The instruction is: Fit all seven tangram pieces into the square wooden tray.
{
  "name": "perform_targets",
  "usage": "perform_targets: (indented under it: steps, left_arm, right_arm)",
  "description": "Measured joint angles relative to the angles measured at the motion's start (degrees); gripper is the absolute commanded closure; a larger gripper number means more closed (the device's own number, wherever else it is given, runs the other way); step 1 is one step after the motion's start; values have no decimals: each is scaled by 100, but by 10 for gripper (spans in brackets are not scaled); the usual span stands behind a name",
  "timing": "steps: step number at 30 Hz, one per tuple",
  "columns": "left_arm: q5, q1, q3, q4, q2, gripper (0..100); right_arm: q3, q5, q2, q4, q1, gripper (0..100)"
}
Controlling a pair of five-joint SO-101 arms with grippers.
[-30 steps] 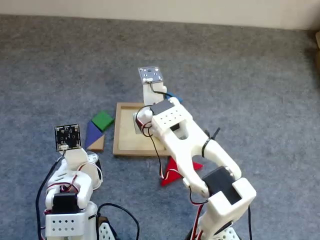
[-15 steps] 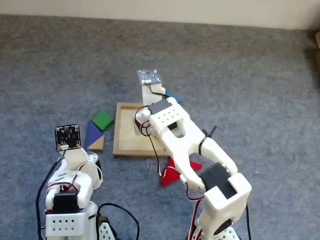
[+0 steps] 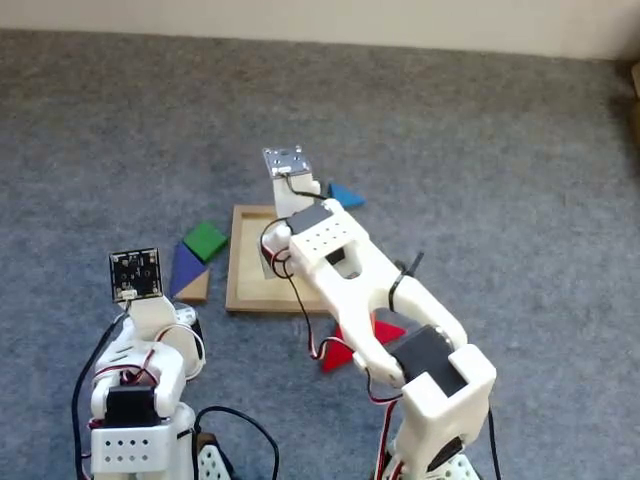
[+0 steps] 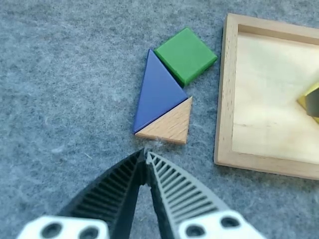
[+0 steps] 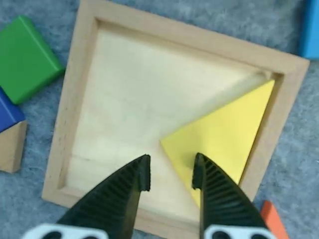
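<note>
Right wrist view: right jaws (image 5: 172, 164) hang narrowly parted and empty over the tray (image 5: 75, 99). A yellow triangle (image 5: 224, 129) lies flat inside, against the wall farthest from the green square (image 5: 25, 57). One piece looks seated, with six to go. Left jaws (image 4: 146, 154) are closed on nothing above the carpet (image 4: 60, 59), just short of the wood triangle (image 4: 172, 124). Next, fetch a piece, perhaps a red one (image 3: 340, 350) by the tray's near edge, and fit it against the yellow.
</note>
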Motion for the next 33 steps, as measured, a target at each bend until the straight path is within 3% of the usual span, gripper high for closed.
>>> perform_targets:
  steps: [10,23,33]
  left_arm:
    - [0,0,0,0,0,995]
    - [0,0,0,0,0,995]
    - [0,0,0,0,0,995]
  right_arm:
    - [9,0,0,9,281,860]
    - [0,598,-79,659,422,860]
    - [686,607,-1468,809,475,859]
